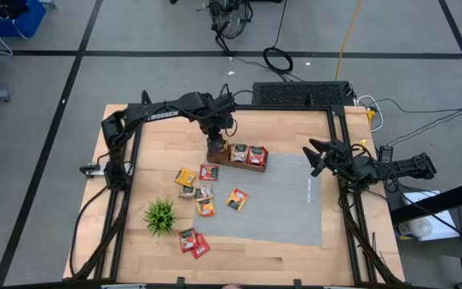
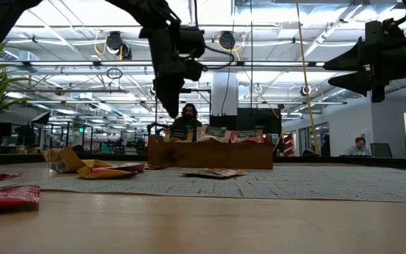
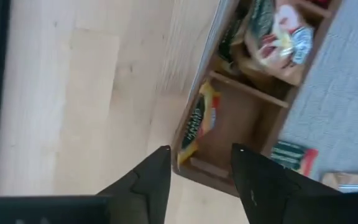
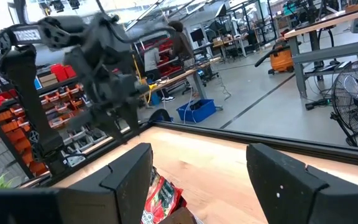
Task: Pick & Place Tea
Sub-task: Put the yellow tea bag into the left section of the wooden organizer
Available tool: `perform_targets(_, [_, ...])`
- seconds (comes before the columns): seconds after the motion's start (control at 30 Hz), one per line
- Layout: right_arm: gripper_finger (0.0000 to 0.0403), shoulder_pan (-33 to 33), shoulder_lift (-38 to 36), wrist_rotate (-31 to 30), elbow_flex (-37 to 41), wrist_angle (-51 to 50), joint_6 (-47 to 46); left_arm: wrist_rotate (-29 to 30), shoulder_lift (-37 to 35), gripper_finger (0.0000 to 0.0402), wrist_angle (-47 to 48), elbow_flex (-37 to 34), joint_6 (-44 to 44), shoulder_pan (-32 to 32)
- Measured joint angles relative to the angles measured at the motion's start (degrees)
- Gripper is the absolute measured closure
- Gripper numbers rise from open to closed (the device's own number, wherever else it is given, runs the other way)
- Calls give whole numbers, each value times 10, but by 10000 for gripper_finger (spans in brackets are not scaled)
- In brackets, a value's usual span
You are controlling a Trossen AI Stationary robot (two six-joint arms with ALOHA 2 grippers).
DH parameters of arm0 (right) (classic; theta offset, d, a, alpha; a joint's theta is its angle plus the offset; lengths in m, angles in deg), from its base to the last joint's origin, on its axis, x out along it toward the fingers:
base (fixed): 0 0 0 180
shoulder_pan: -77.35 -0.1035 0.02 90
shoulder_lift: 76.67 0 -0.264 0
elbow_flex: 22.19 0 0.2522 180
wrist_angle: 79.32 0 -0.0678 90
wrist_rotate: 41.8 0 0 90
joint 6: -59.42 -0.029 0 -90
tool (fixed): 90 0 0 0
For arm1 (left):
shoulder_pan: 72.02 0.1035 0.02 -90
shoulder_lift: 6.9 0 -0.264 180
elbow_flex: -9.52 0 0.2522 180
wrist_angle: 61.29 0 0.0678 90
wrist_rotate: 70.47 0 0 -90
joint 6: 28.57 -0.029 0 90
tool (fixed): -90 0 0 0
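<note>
Left gripper (image 1: pixel 213 143) hangs over the leftmost end of the wooden tray (image 1: pixel 257 167), fingers spread wide with nothing between them; the left wrist view shows one yellow packet (image 3: pixel 197 121) standing on edge against the wall of the end compartment, directly below the open fingers (image 3: pixel 151 180). The neighbouring compartments hold more tea, upright packets (image 1: pixel 248 154) with red and dark labels. Judgement: a packet looks freshly delivered, and the step in hand is to clear the tray and go for the next one. To do it well, rise straight up before travelling, so a fingertip does not catch the tray wall or tip the leaning packet out. Loose tea (image 1: pixel 205 193) lies scattered on the mat (image 1: pixel 295 201) and bare table (image 1: pixel 127 249): a cluster near the mat's left edge, one orange packet (image 1: pixel 237 198) alone on the mat, two red ones (image 1: pixel 192 241) near the front by the green plant (image 1: pixel 160 214). The lone orange packet seems the easiest pick, flat and apart from its neighbours; the clustered ones touch or overlap and risk a double grab. Right gripper (image 1: pixel 318 156) waits above the mat's right side, fingers open and empty.
</note>
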Motion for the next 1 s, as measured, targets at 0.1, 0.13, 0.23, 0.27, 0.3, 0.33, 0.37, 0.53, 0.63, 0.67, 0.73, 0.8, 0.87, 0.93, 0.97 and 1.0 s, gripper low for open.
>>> perform_targets(0.1, [161, 0, 0, 0, 0, 0, 0, 1, -26, 225, 2, 0, 25, -13])
perform_targets(0.13, [161, 0, 0, 0, 0, 0, 0, 0, -40, 225, 1, 0, 37, -15])
perform_targets(0.23, [161, 0, 0, 0, 0, 0, 0, 4, -80, 225, 2, 0, 79, -17])
perform_targets(0.27, [161, 0, 0, 0, 0, 0, 0, 6, -92, 225, 2, 0, 92, -18])
perform_targets(0.3, [160, 0, 0, 0, 0, 0, 0, 7, -105, 225, 2, 0, 106, -21])
perform_targets(0.33, [160, 0, 0, 0, 0, 0, 0, 7, -119, 224, 3, 0, 120, -25])
perform_targets(0.37, [161, 0, 0, 0, 0, 0, 0, 4, -132, 224, 7, 0, 134, -29])
perform_targets(0.53, [161, 0, 0, 0, 0, 0, 0, 7, -189, 224, 29, 0, 195, -47])
perform_targets(0.63, [161, 0, 0, 0, 0, 0, 0, 6, -214, 224, 40, 0, 224, -61])
perform_targets(0.67, [161, 0, 0, 0, 0, 0, 0, 6, -221, 224, 43, 0, 235, -66])
perform_targets(0.73, [161, 0, 0, 0, 0, 0, 0, 12, -232, 224, 53, 0, 250, -74])
perform_targets(0.8, [161, 0, 0, 0, 0, 0, 0, 26, -240, 224, 64, 0, 263, -80])
perform_targets(0.87, [160, 0, 0, 0, 0, 0, 0, 41, -243, 224, 72, 0, 274, -86])
perform_targets(0.93, [160, 0, 0, 0, 0, 0, 0, 47, -242, 224, 74, 0, 275, -101])
perform_targets(0.97, [160, 0, 0, 0, 0, 0, 0, 47, -242, 224, 75, 0, 274, -110])
perform_targets(1.0, [160, 0, 0, 0, 0, 0, 0, 47, -240, 224, 75, 0, 273, -120])
